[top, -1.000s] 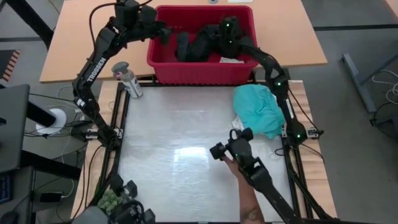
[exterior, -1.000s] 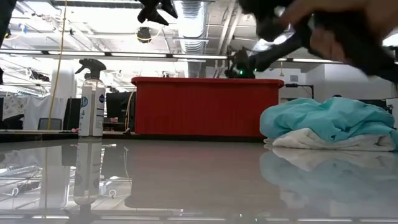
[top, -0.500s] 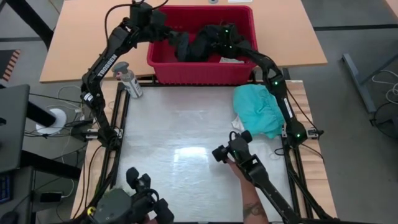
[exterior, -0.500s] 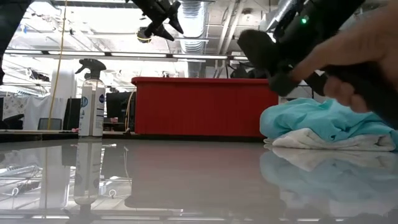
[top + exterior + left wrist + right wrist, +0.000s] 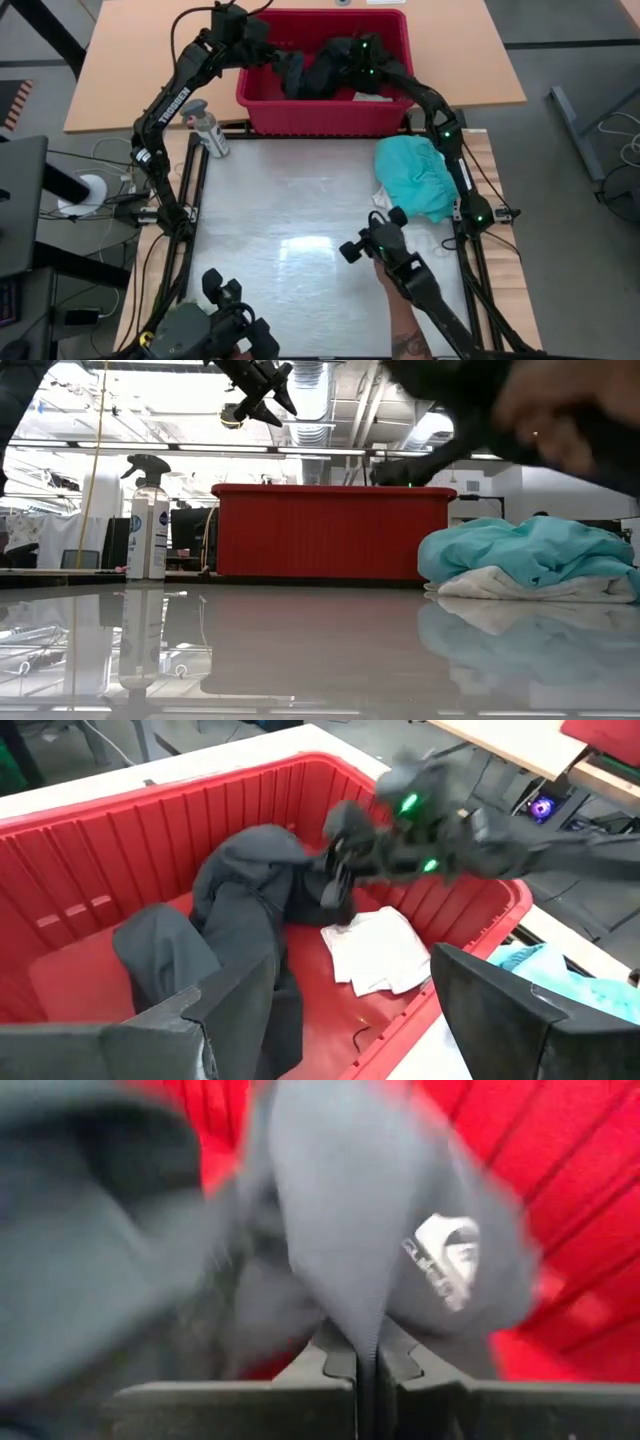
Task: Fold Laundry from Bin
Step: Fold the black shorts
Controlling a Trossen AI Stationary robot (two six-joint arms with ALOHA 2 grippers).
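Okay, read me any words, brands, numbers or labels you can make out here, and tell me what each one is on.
"TROSSEN": white letters along the left arm, high view.
Spray bottle: a round blue label, too small to read.
Black garment: a white printed logo, too blurred to read, just beyond the right gripper, which is shut on its cloth.
Nothing else is legible.

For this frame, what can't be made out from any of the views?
- Bin contents, low view: hidden by its solid-looking red front wall.
- White piece under the turquoise shirt: mostly covered, type unclear.
- Right gripper, right wrist view: shut on the black clothing, but blur hides how much fabric it pinches.
- Spray bottle label: too small to read.
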